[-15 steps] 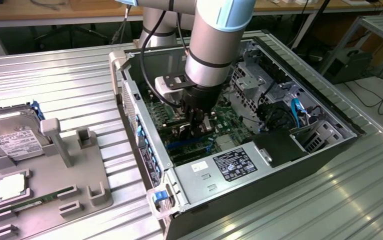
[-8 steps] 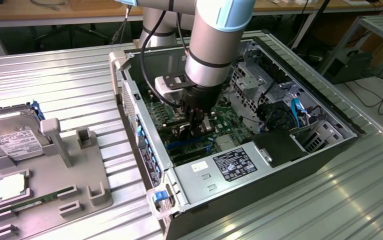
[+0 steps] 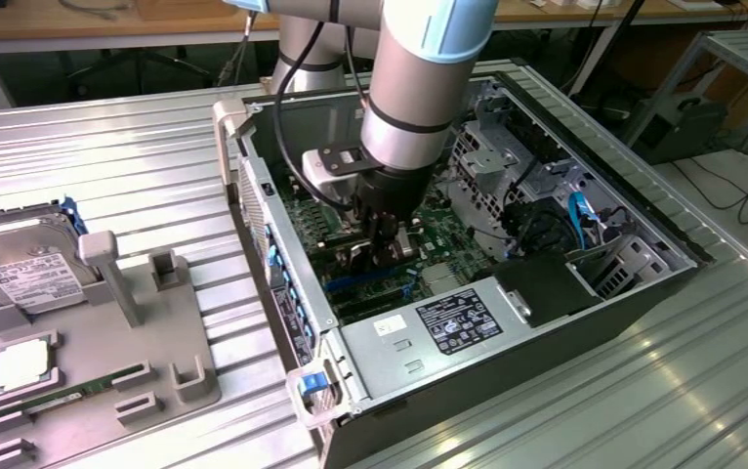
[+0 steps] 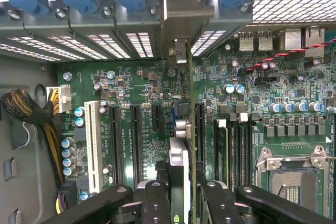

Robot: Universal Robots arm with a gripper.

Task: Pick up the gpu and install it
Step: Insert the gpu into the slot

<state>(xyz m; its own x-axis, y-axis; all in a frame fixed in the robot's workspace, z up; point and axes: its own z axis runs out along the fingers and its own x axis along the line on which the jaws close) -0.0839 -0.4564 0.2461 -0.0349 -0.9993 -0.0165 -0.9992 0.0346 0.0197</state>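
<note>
Right now your fingers (image 4: 156, 203) are closed on the gpu (image 4: 178, 169), held on edge between them so its connector can meet the black slots (image 4: 135, 140) beneath. Its bracket (image 4: 181, 24) points ahead of them toward the case (image 3: 550, 347) rear openings. It perhaps isn't fully seated.

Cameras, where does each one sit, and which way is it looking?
Exterior view: off the arm, high up, looking down into the open case; the arm and its hand show.
Wrist view: on the wrist, looking along the gpu the hand grips, towards the motherboard; the black fingers show.
Both share: the hand and the green motherboard.
</note>
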